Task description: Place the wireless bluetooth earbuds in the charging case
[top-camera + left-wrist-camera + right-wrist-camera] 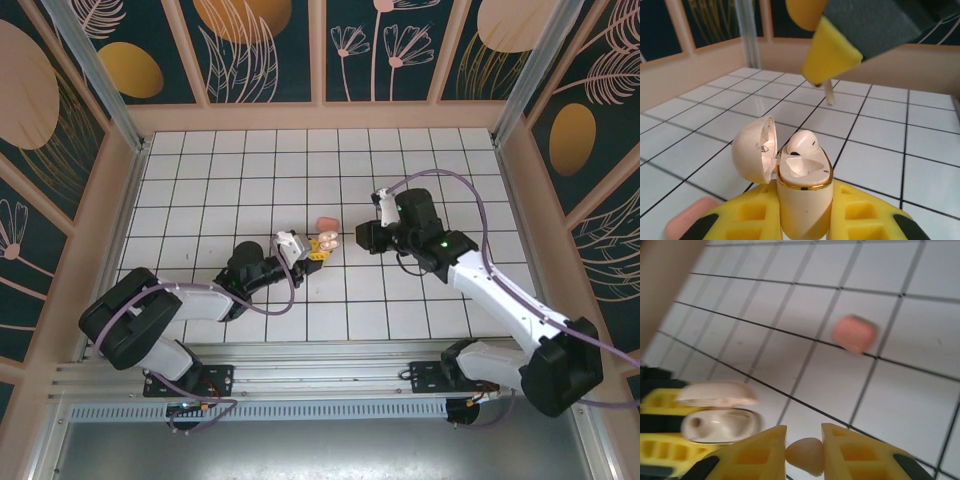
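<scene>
My left gripper is shut on the charging case, a cream case with a gold rim, held upright with its lid swung open to the left. One cream earbud sits in the far well; the near well is bare. My right gripper is shut on a second earbud, pinched between its yellow fingers. That gripper's finger hangs above and beyond the case, with the bud's stem pointing down. From above, the case lies between left gripper and right gripper.
A salmon-pink rounded object lies closed on the white tiled floor just beyond the case, also in the right wrist view. Wooden walls ring the floor on three sides.
</scene>
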